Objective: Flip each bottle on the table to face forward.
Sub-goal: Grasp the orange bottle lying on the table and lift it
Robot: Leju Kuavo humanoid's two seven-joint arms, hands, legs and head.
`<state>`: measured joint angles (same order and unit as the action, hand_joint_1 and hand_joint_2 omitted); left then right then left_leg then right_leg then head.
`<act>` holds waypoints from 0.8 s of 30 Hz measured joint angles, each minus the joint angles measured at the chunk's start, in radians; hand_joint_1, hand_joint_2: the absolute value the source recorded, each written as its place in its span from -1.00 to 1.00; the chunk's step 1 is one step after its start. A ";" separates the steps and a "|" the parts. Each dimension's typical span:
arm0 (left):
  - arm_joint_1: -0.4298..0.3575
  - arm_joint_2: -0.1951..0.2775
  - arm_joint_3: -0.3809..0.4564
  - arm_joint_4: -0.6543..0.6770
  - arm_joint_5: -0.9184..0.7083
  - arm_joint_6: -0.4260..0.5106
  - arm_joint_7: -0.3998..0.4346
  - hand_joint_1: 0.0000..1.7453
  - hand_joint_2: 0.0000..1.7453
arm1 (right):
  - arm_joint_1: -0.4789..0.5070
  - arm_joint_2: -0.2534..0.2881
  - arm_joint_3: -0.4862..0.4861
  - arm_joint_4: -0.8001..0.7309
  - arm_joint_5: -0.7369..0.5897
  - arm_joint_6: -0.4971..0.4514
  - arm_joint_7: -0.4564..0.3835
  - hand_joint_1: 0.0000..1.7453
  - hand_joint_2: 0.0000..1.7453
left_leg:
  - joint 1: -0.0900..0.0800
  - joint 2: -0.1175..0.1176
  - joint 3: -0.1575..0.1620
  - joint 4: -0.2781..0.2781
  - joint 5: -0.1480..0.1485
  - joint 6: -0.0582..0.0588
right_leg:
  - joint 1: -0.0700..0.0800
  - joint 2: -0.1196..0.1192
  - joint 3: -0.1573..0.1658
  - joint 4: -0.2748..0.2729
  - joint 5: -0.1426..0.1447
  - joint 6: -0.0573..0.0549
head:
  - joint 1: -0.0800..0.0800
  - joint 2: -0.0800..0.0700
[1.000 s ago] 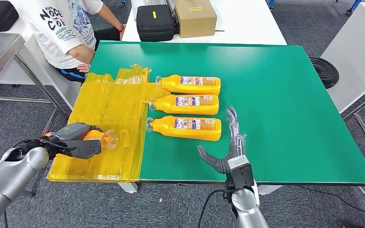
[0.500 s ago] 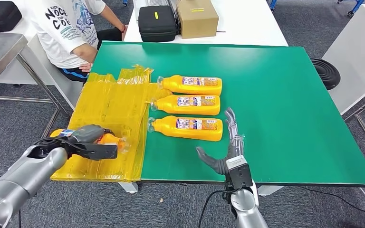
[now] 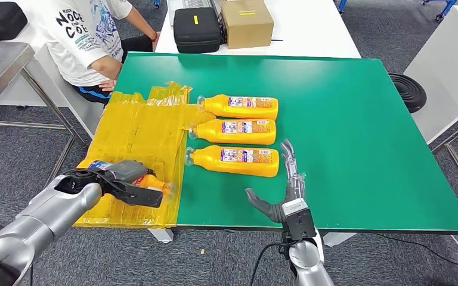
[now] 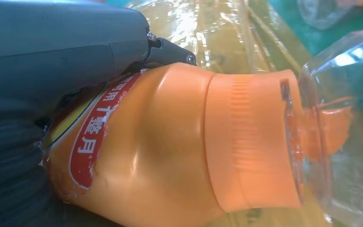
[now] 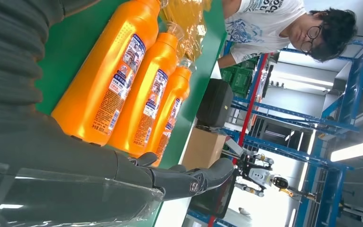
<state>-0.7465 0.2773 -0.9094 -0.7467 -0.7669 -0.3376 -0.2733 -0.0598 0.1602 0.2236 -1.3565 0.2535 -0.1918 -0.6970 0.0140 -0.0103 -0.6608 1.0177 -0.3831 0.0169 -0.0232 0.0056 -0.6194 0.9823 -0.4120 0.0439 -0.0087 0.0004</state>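
Observation:
Three orange bottles lie side by side on the green table (image 3: 364, 119), caps toward the yellow sheet: the far bottle (image 3: 238, 106), the middle bottle (image 3: 234, 131) and the near bottle (image 3: 236, 161). The same three bottles (image 5: 118, 75) show small back labels in the right wrist view. My left hand (image 3: 119, 179) grips a fourth orange bottle (image 4: 170, 146) with a clear cap and a red label, low over the yellow sheet near the table's front left corner. My right hand (image 3: 280, 190) rests open on the table just right of the near bottle's base, fingers spread.
A crinkled yellow plastic sheet (image 3: 137, 137) covers the table's left part. A seated person (image 3: 83, 36) is at the far left corner. A black case (image 3: 195, 28) and a cardboard box (image 3: 247, 22) stand on the white table behind. Bare green surface lies to the right.
My left arm has carried the held bottle to the right and a little nearer along the yellow sheet's front edge. The right hand and the three lying bottles have stayed put.

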 joint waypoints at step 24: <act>-0.069 0.015 -0.086 0.070 0.062 -0.087 -0.034 -1.00 1.00 | -0.030 -0.002 0.036 0.049 -0.044 -0.016 0.000 -1.00 1.00 | 0.000 0.001 0.001 0.000 0.001 -0.001 | 0.001 0.000 0.001 0.000 0.000 0.000 | 0.000 0.000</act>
<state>-0.8152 0.2922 -0.9951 -0.6771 -0.7052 -0.4244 -0.3074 -0.0897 0.1578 0.2600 -1.3076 0.2093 -0.2081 -0.6970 0.0143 -0.0098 -0.6594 1.0176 -0.3825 0.0158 -0.0220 0.0058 -0.6182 0.9825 -0.4118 0.0437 -0.0088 0.0004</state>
